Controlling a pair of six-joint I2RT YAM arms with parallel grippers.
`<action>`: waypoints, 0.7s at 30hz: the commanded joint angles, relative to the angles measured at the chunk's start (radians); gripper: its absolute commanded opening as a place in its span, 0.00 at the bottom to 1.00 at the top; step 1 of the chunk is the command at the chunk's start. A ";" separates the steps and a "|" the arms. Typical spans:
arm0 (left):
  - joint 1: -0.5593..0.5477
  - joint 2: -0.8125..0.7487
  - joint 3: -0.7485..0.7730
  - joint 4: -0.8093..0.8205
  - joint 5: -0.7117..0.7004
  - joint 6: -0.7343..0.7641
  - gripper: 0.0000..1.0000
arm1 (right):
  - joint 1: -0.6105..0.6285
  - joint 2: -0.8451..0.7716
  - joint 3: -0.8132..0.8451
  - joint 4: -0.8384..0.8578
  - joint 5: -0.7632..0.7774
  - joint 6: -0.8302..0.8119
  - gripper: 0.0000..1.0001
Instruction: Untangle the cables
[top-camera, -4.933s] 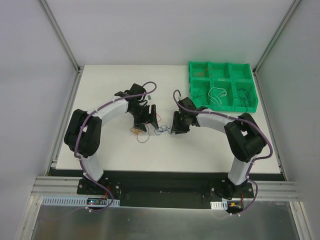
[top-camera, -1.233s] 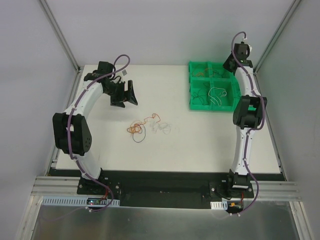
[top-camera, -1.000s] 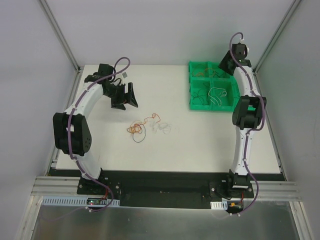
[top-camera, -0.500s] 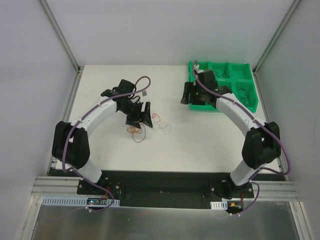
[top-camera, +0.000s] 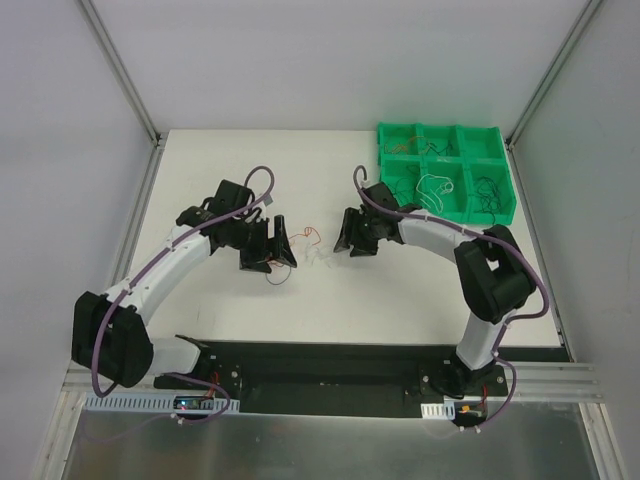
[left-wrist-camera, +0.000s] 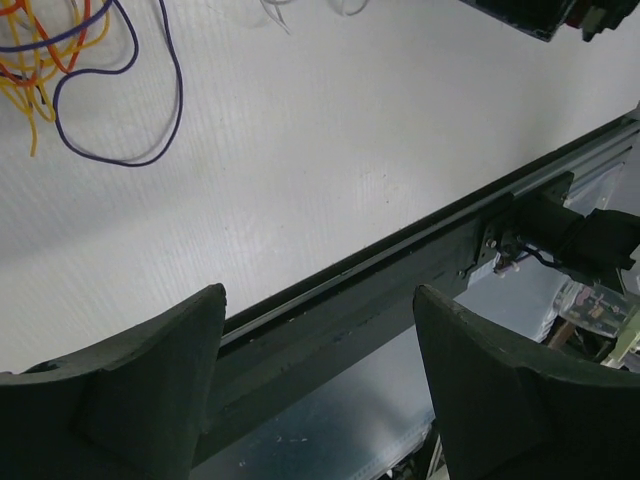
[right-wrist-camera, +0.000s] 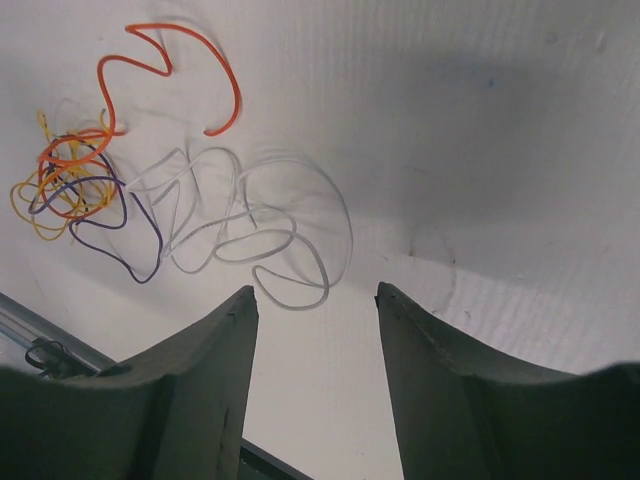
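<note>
1. The tabletop carries everything. The green tray stands at its far right corner, and I place the rest against that tray.
2. My right hand hangs to the left of the green tray and a little nearer my bases. The jaws are parted and nothing is between them.
3. My left hand is further left of the tray, well apart from it. It is spread wide and also empty. Its wrist view shows only bare tabletop and the table's near edge between the fingers.
4. The cables lie on the tabletop left of the tray, in the gap between my two hands. None is in either hand.
5. The knot is the part furthest from the tray. It is orange and yellow wire with a purple loop running through it, and it lies just under my left hand.
6. The white strand curls on the tray side of the knot, just ahead of my right fingers. It seems to cross the purple loop at one end.
7. The orange-red strand arcs out from the knot on its far side, and one end lies free.
8. Some tray compartments hold lone strands, so I judge the sorting to be partway done. The step in hand is picking the next wire from the remainder.
9. Next, I think, my right hand should drop onto the white strand and pinch it flat against the tabletop. My left hand should pin the knot so that only that strand slides out. It is thin and pale on white, so it is easy to miss.
</note>
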 joint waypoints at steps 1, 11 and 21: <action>-0.034 -0.085 -0.031 0.012 -0.022 -0.075 0.75 | 0.035 0.002 -0.045 0.100 0.006 0.074 0.52; -0.102 -0.083 0.016 0.011 -0.016 -0.106 0.76 | 0.049 0.100 0.013 0.123 0.081 -0.032 0.36; -0.114 0.073 0.147 0.000 -0.007 -0.034 0.77 | 0.051 -0.022 -0.031 0.099 0.076 -0.116 0.01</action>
